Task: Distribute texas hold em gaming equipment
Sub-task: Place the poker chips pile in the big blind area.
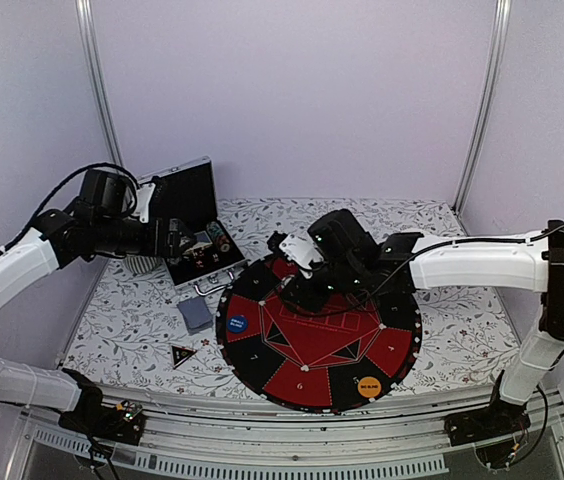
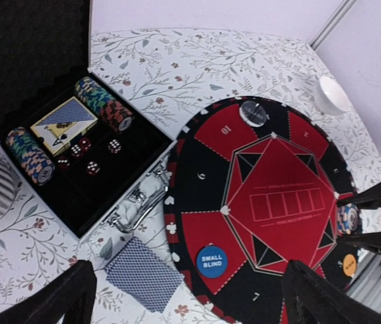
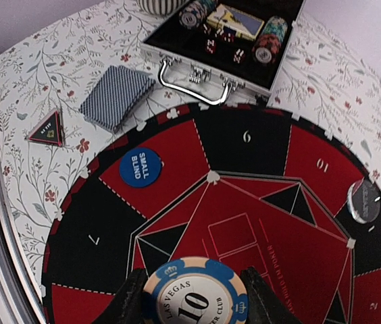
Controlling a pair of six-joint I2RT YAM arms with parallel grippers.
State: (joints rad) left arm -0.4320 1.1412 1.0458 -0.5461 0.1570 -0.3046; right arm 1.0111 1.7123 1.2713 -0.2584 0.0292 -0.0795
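A blue and white poker chip (image 3: 194,287) with a 10 on its face sits between the two fingers of the right gripper (image 3: 195,307). The fingers press on its rim from both sides, and the chip hangs above the red middle part of the round mat (image 3: 258,145). On the mat a blue button (image 3: 140,167) lies in a red field on the side toward the case, and an orange button (image 1: 368,385) lies at the near edge. Off the mat, on the flowered table (image 1: 462,320), a deck of cards (image 3: 116,96) lies back up just beside the handle of the open case (image 1: 184,198). A small black triangle marker (image 3: 47,128) lies near the deck. Inside the case are two rows of chips (image 2: 103,103) and some red dice (image 2: 82,145). The left gripper (image 2: 194,300) hangs over the table near the case, its fingers spread wide with nothing between them.
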